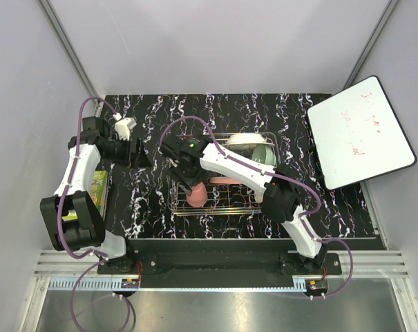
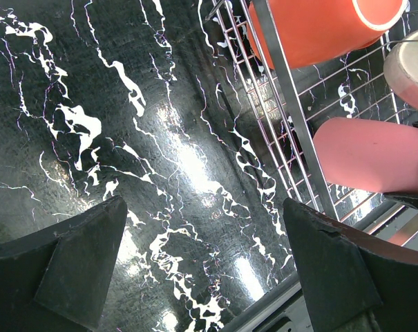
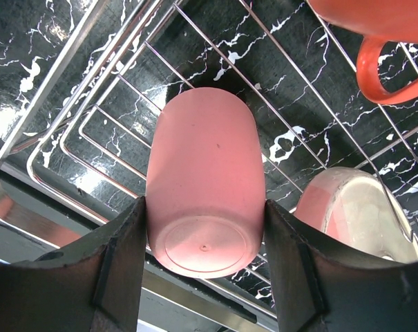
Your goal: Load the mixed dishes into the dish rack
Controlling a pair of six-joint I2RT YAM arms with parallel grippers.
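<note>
From above, my right gripper (image 1: 193, 181) reaches into the seven-o'clock corner of the dish rack (image 1: 229, 199). My left gripper (image 1: 144, 155) sits at the rack's nine o'clock.

Left wrist: my fingers (image 2: 77, 270) gape wide over the bare table (image 2: 126, 138).

Right wrist: my fingers (image 3: 119, 270) clamp the smaller pink mug (image 3: 203, 173) inside the rack, with the orange mug (image 3: 374, 28) at one o'clock.

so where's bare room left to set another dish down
Bare table between the green book and the dish rack, also along the rack's near edge. Crowded: its left end, with right gripper, pink mug, orange mug.
</note>
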